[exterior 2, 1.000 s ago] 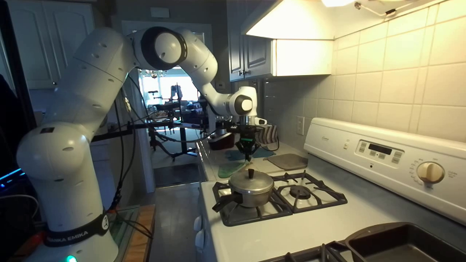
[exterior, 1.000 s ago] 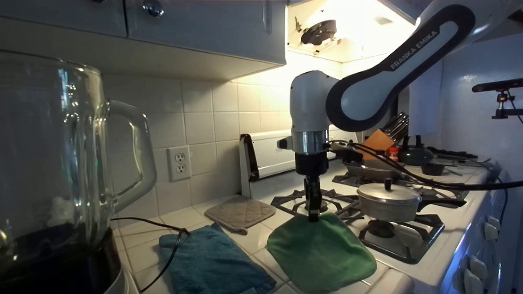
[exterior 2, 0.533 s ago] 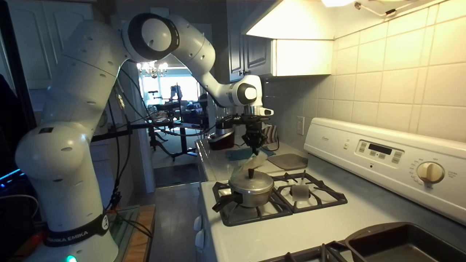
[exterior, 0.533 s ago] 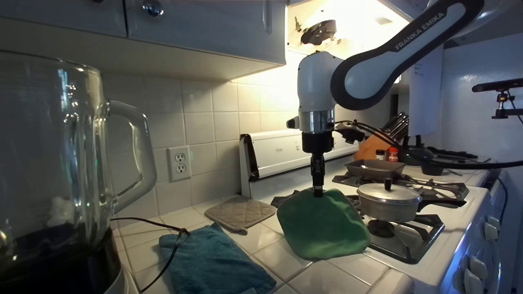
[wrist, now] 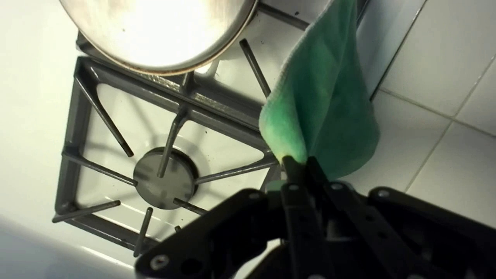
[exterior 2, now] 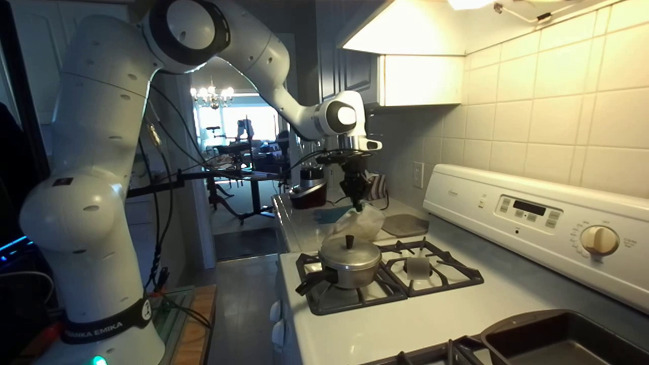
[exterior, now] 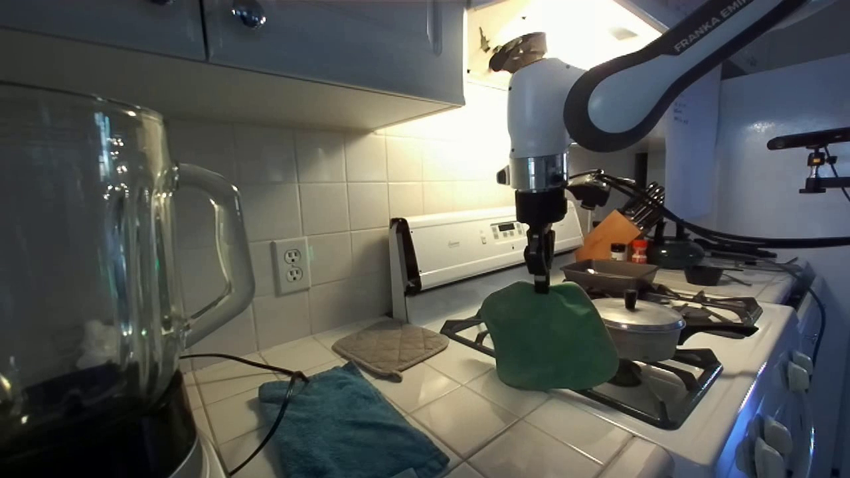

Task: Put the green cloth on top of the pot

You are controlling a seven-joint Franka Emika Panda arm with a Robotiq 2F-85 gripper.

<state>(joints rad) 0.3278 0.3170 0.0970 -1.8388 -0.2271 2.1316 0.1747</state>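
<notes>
A gripper (exterior: 542,287) clamps the green cloth (exterior: 554,345) (by its upper edge) near where stovetop (exterior 2: 405,324) meets counter (exterior: 458,415); from there, the pot (exterior 2: 350,261) lies inward, toward the front edge.

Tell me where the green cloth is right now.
In an exterior view, the green cloth hangs from the gripper, right of the teal cloth and partly in front of the pot.

Green cloth (exterior: 550,340) now higher and nearer the pot (exterior: 647,335)
</notes>
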